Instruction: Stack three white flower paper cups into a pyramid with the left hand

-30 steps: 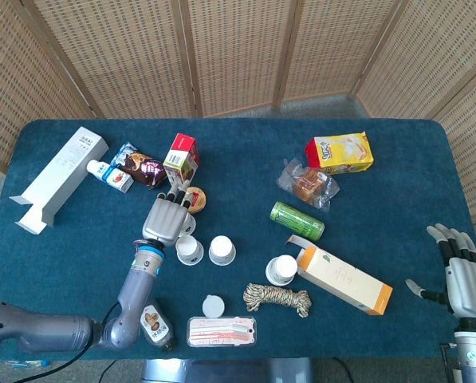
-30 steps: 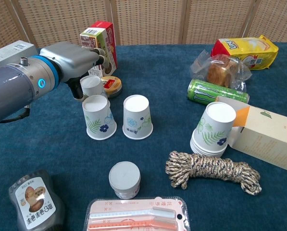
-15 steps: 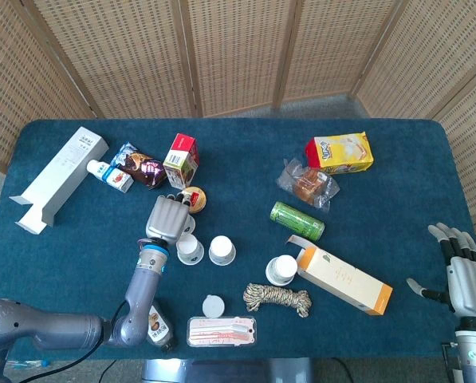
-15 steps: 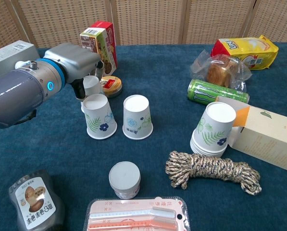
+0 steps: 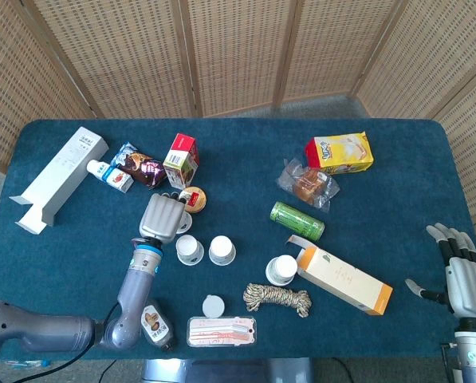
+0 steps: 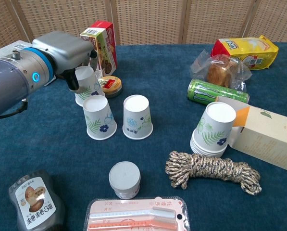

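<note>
On the tabletop [image 6: 181, 125], the left robot hand [image 6: 68, 45] grips the third cup [image 6: 85, 85], apparently just lifted, behind the two base cups [image 6: 118, 117] standing inverted side by side. Next, carry it over and centre it across both. The right robot hand [image 5: 463, 275] idles with fingers spread.

No small print is sharp enough to read, even on the yellow snack bag [image 6: 245, 47] or the brown jar's label [image 6: 35, 201].

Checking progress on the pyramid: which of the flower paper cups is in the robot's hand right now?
The cup farthest back left, beside the red box, gripped by the left hand. The two base cups and the nested stack stand free.
</note>
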You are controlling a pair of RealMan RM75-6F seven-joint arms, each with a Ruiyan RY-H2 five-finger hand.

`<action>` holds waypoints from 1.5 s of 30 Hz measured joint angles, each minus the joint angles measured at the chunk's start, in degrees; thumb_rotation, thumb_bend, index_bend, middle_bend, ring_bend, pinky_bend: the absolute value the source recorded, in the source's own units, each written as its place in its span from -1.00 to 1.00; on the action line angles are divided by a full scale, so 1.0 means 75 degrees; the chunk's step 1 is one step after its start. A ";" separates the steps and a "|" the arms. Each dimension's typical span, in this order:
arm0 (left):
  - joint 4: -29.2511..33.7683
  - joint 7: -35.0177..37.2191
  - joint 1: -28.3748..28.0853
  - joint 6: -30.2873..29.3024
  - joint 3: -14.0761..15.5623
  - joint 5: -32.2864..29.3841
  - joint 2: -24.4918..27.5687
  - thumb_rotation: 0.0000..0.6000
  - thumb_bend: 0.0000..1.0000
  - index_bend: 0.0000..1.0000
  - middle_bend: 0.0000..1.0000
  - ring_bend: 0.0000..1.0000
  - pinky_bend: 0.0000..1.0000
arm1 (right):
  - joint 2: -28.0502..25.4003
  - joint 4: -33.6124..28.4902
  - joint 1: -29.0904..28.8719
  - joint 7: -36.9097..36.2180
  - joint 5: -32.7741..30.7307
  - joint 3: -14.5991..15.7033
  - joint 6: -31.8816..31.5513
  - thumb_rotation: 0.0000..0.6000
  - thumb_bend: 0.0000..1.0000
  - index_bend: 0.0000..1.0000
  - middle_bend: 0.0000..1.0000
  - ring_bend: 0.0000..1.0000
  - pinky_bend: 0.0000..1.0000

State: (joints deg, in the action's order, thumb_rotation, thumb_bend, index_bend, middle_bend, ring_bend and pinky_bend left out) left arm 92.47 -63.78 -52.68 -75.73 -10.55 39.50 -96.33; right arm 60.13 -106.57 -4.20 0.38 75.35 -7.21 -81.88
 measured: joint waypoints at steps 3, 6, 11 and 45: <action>0.0319 0.0071 0.0080 -0.0070 -0.0002 0.0104 0.0294 1.00 -0.36 -0.03 -0.13 0.00 0.26 | 0.0012 -0.0013 0.0001 0.0050 0.0031 0.0016 -0.0014 1.00 -0.77 -0.75 -1.00 -1.00 -1.00; 0.0706 0.0224 0.0165 -0.0090 -0.0032 0.0195 0.0623 1.00 -0.36 -0.03 -0.13 0.00 0.26 | 0.0027 -0.0031 0.0003 0.0097 0.0049 0.0027 -0.0030 1.00 -0.77 -0.75 -1.00 -1.00 -1.00; 0.1536 0.0588 0.0307 -0.0101 -0.0108 0.0541 0.1344 1.00 -0.36 -0.02 -0.13 0.00 0.25 | 0.0047 -0.0045 0.0007 0.0153 0.0062 0.0040 -0.0046 1.00 -0.77 -0.75 -1.00 -1.00 -1.00; 0.2457 0.2811 0.0640 0.1366 0.0688 0.3357 0.2867 1.00 -0.39 -0.08 -0.20 -0.10 0.15 | 0.0074 -0.0080 0.0008 0.0241 0.0080 0.0046 -0.0084 1.00 -0.77 -0.75 -1.00 -1.00 -1.00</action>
State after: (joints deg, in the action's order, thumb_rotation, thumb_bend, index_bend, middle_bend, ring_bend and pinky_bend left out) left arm 110.90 -42.70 -47.88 -65.49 -5.38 64.68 -74.83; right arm 60.69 -107.18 -4.15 2.18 75.96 -6.86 -82.51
